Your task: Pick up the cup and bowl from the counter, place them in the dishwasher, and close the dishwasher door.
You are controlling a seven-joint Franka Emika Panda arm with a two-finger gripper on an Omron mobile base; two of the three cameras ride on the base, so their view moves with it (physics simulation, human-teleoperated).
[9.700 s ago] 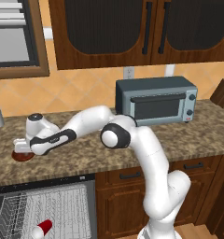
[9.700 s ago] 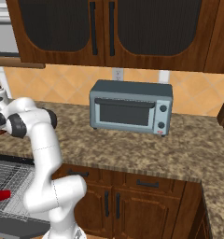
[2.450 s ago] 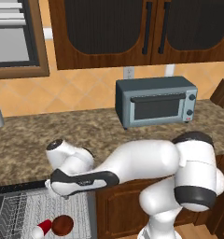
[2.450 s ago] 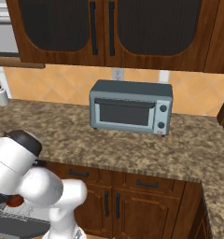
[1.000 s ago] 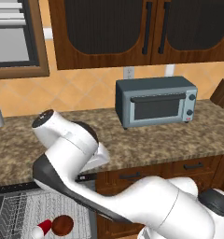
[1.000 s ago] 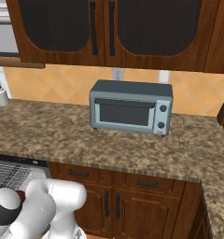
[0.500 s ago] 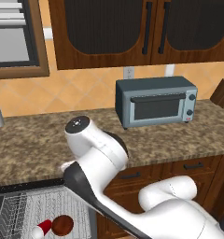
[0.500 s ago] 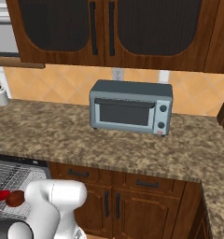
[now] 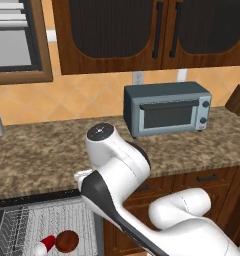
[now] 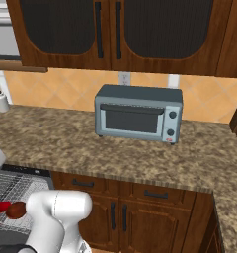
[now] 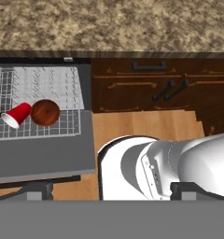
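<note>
Now the cup and the bowl are both found in the dishwasher's white wire rack, ahead of the jaws and off to their left as the hand view frames it. The cup is laid on its side with the white rim turned away from the bowl, and the bowl is set just beside it, touching or nearly so. Some seconds earlier the bowl was still on the counter under the gripper; since then it has been carried down and released, and the arm has been swung back and up from the rack. Both placings are therefore judged done, and only the closing is left.

The gripper is held wide open, with nothing between the fingertips. The dishwasher door is lowered flat, close below the left jaw, its free edge nearest the hand.

Further right of the jaws, brown cabinet fronts and wooden floor are seen. On the counter beyond, a white dispenser bottle, a grey-blue toaster oven and a knife block are left standing, well apart from the door's swing. Nothing is seen lying on the door panel, though the pulled-out rack is judged likely to need pushing in with it.
</note>
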